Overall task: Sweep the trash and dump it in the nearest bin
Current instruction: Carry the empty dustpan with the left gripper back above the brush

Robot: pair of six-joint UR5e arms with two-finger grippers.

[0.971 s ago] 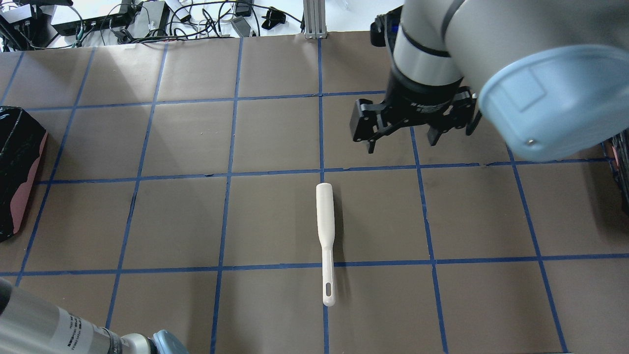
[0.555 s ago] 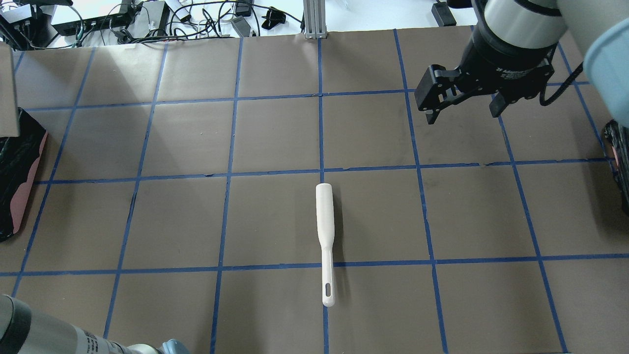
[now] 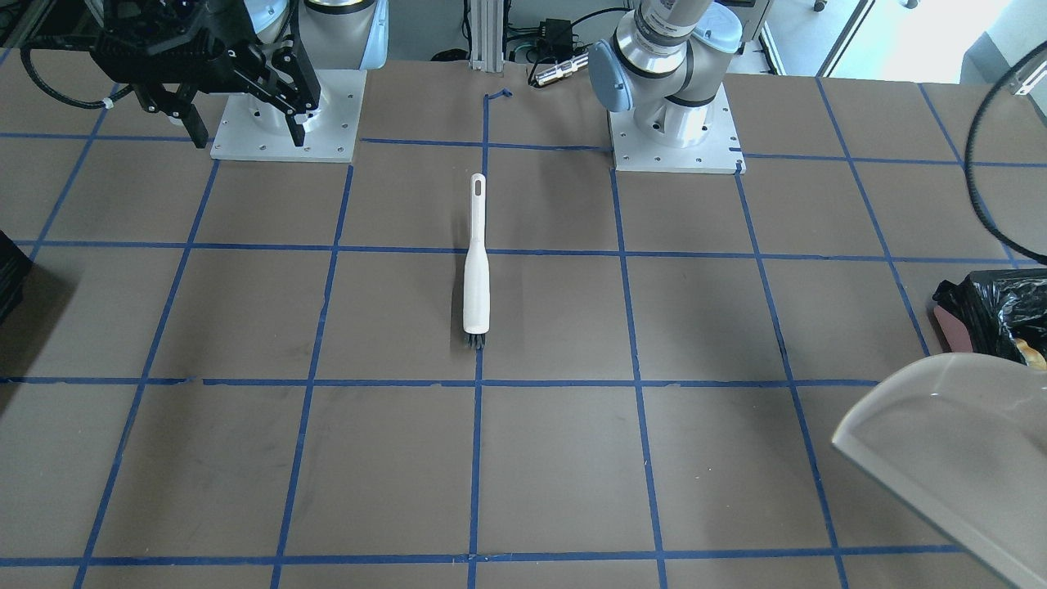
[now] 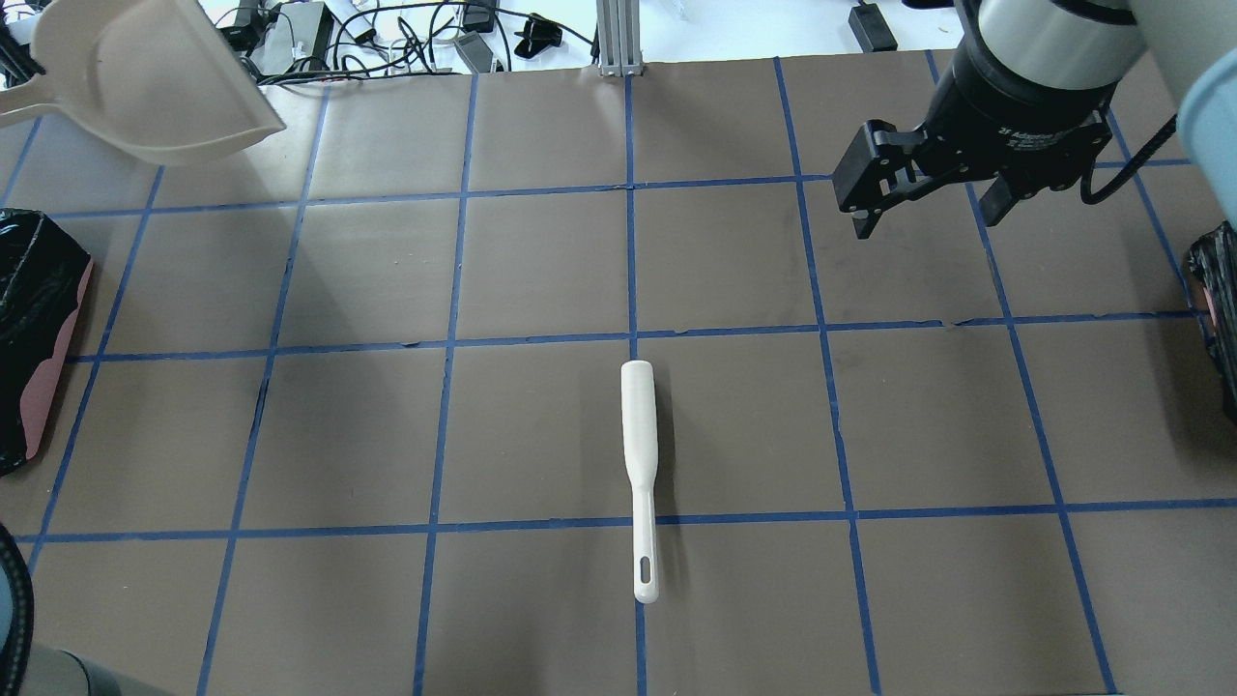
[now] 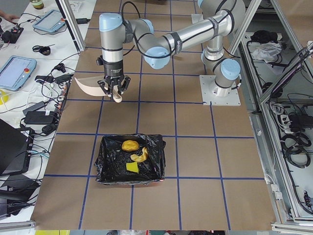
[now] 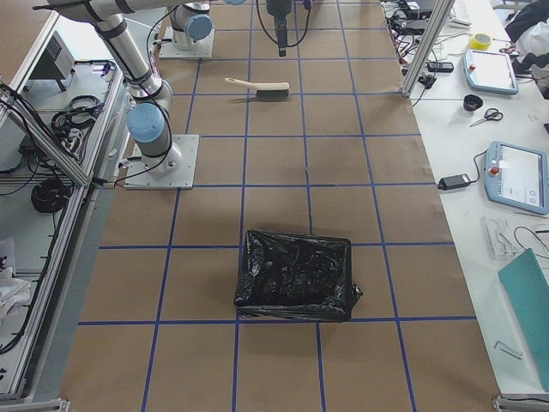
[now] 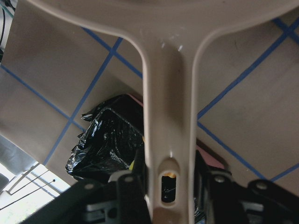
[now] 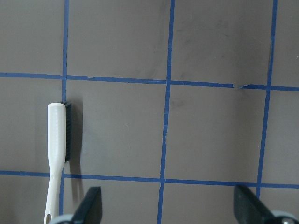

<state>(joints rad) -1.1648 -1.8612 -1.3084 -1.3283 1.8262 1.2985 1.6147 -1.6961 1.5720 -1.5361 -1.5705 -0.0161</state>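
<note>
The trash lies inside the pink-sided bin [image 5: 105, 164] lined with a black bag: an orange-brown lump [image 5: 129, 145], a tan crust [image 5: 141, 156] and a yellow sponge wedge [image 5: 132, 167]. The bin also shows at the overhead view's left edge [image 4: 34, 309]. My left gripper [image 7: 170, 184] is shut on the handle of the beige dustpan [image 4: 145, 77]. It holds the dustpan in the air beyond the bin [image 5: 90, 85], and the pan looks empty [image 3: 949, 450]. My right gripper [image 4: 928, 220] is open and empty, above the table's far right. The white brush [image 4: 638, 454] lies on the table's middle.
A second black-bagged bin [image 6: 296, 275] stands at the table's right end [image 4: 1220, 319]. Cables and power boxes [image 4: 290, 29] lie beyond the table's far edge. The arm bases [image 3: 675, 123] stand on the robot's side.
The dustpan has come into the overhead view at the top left. My right gripper has moved a little further right, still open. The brush has not moved.
</note>
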